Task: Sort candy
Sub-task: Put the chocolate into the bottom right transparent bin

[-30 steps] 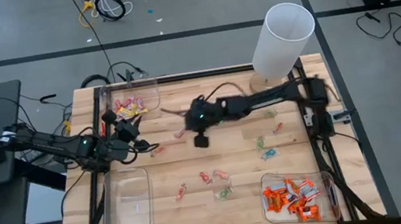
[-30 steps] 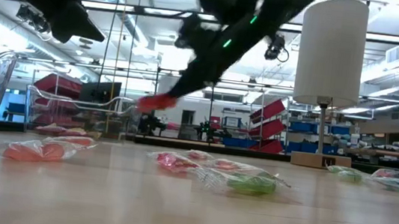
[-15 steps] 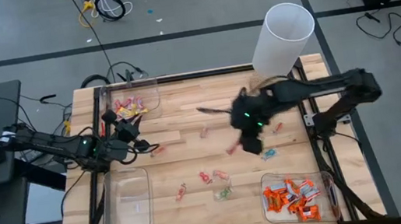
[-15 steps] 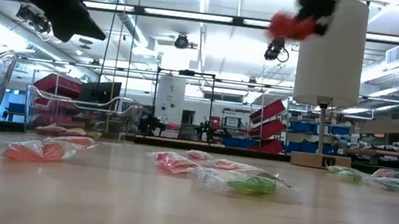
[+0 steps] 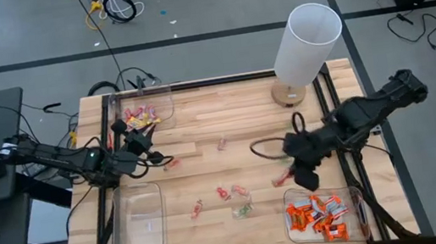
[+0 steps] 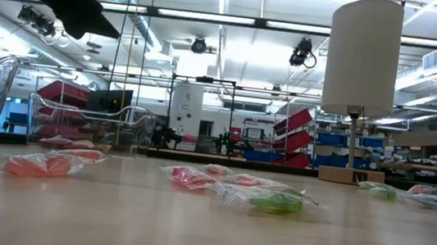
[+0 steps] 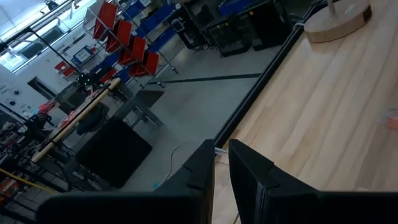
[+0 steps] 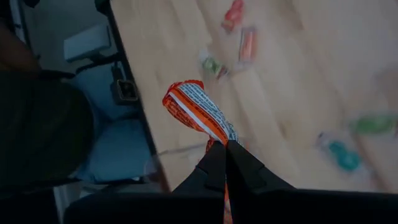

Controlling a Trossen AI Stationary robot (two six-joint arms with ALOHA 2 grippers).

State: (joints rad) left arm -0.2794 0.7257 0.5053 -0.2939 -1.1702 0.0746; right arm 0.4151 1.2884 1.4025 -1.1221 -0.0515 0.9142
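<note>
The right end effector (image 5: 296,172), clamped on one orange candy (image 8: 198,111) whose long axis sticks out past the fingertips, hangs just beside the orange-filled bin (image 5: 356,205), far nearer than the left arm.

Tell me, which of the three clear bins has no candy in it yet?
The bin at the table's front left looks empty. The back-left bin holds pink and yellow candies, and the front-right bin, beside the right claw, holds orange ones.
</note>
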